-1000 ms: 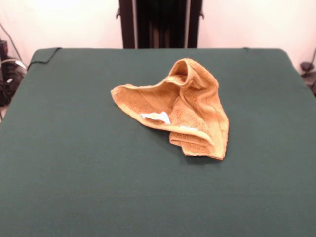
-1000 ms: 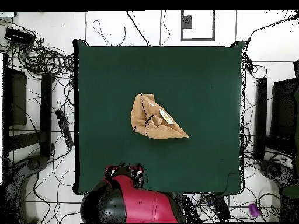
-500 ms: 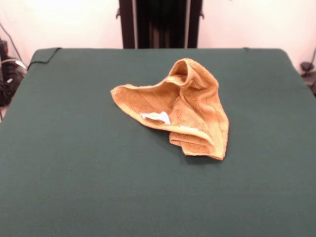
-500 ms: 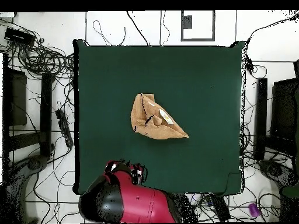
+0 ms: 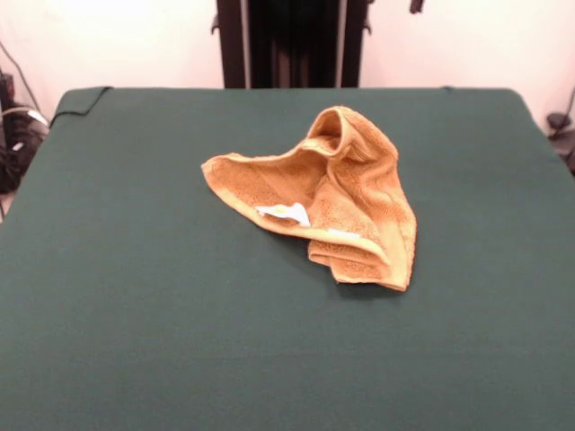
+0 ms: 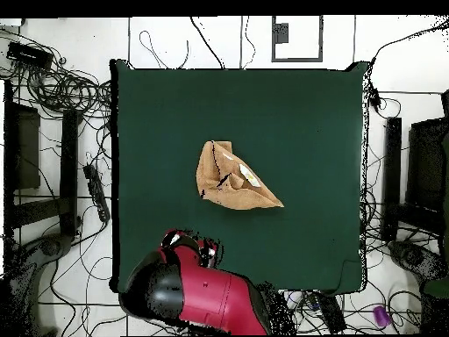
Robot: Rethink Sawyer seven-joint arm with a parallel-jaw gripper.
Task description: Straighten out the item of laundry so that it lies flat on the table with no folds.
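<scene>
Orange towel (image 5: 323, 193) crumpled mid-worktop (image 5: 135, 296), unchanged. Red arm (image 6: 197, 294) has crept further over near edge; hand state cannot tell. Straightening not begun.

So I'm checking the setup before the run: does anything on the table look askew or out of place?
Only the towel: it lies crumpled near the middle of the table, folded over itself with one end humped up and its white label showing. Nothing looks spilled or damaged.
</scene>
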